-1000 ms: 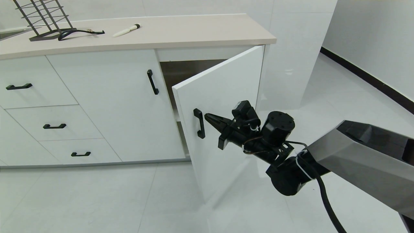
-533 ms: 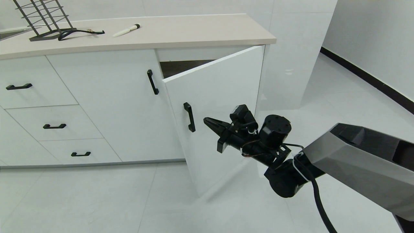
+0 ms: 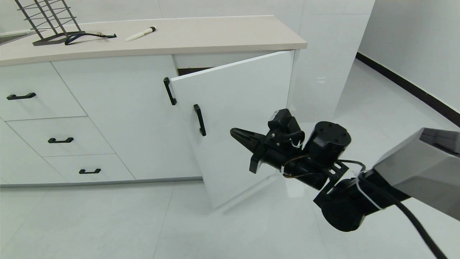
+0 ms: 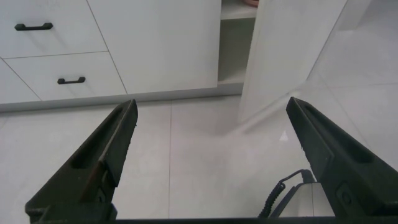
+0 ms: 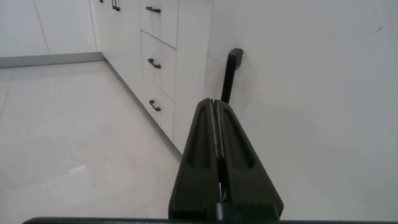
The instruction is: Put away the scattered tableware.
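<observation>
Right gripper [image 3: 233,131]: held out in front of the open cabinet door [image 3: 248,104], jaws pressed flat together with nothing between them. The tip is near the door handle [image 3: 199,119] but apart from it; whether it touches the door face cannot be told.
Right gripper, wrist view [image 5: 213,104]: the joined jaws point along the white door toward the upright black handle [image 5: 231,74].
Left gripper [image 4: 211,107]: jaws spread wide and empty, low over the floor [image 4: 186,155], facing the foot of the cabinet.
Cabinet door: ajar, its handle side swung out from the front, with a dark gap [image 3: 188,70] at the top under the counter [image 3: 222,32].
White utensil [image 3: 140,34]: black-tipped, lying on the counter midway between the back and front edges, well away from the right end.
Dark curved utensil [image 3: 91,35]: flat on the counter, one end touching the base of the wire rack [image 3: 48,21].
Drawers [image 3: 54,115]: shut, under the counter's left part.
</observation>
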